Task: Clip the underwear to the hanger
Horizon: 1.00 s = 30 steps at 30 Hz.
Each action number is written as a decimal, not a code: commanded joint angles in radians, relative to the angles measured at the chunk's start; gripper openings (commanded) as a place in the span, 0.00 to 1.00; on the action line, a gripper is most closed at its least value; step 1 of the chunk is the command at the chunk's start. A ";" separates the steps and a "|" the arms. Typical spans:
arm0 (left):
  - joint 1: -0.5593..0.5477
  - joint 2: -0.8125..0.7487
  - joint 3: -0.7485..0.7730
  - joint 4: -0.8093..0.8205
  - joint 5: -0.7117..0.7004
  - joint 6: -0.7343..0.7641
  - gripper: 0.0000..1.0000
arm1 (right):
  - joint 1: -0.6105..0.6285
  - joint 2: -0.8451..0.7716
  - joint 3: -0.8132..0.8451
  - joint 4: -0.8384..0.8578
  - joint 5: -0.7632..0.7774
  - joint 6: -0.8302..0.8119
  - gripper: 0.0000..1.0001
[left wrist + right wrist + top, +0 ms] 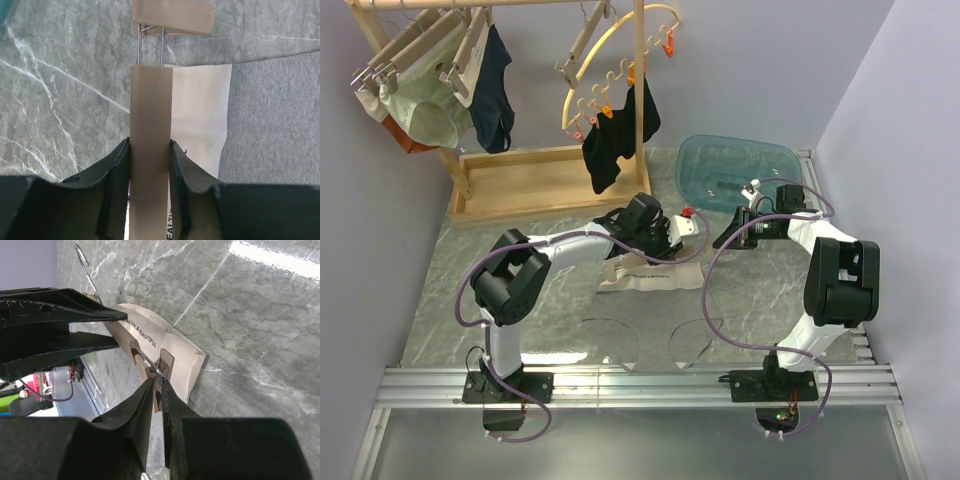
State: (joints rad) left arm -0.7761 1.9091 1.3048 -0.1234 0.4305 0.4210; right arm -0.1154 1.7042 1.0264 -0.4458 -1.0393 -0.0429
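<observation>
The grey underwear (638, 275) lies flat on the marble table, with printed lettering on its waistband (142, 337). The wooden hanger bar (150, 110) lies over it. My left gripper (150, 145) is shut on the bar, with a wooden clip (172, 17) just beyond the fingertips. In the top view this gripper (678, 238) is over the underwear's right end. My right gripper (156, 382) is shut on a wooden clip (165, 365) at the edge of the underwear (180, 352). The wire hook (87, 267) points away. In the top view the right gripper (722, 238) is close beside the left.
A teal basin (735, 170) sits behind the grippers. A wooden rack (545, 185) stands at the back left with pale green briefs (425, 105), navy briefs (498, 90), a yellow curved hanger (620, 50) and a black garment (615, 140).
</observation>
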 commanded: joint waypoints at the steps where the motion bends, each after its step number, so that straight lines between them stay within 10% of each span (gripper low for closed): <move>1: -0.006 -0.070 -0.007 0.056 0.045 -0.024 0.13 | 0.006 0.000 0.008 0.001 -0.053 -0.022 0.19; 22: -0.003 -0.104 -0.019 0.060 0.093 -0.050 0.13 | 0.006 0.037 0.003 0.047 -0.090 0.035 0.29; 30: -0.003 -0.101 -0.015 0.062 0.102 -0.059 0.16 | 0.006 0.055 -0.006 0.058 -0.197 0.032 0.13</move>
State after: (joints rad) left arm -0.7689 1.8671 1.2797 -0.1349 0.4633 0.3748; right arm -0.1158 1.7531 1.0264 -0.4099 -1.1538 -0.0181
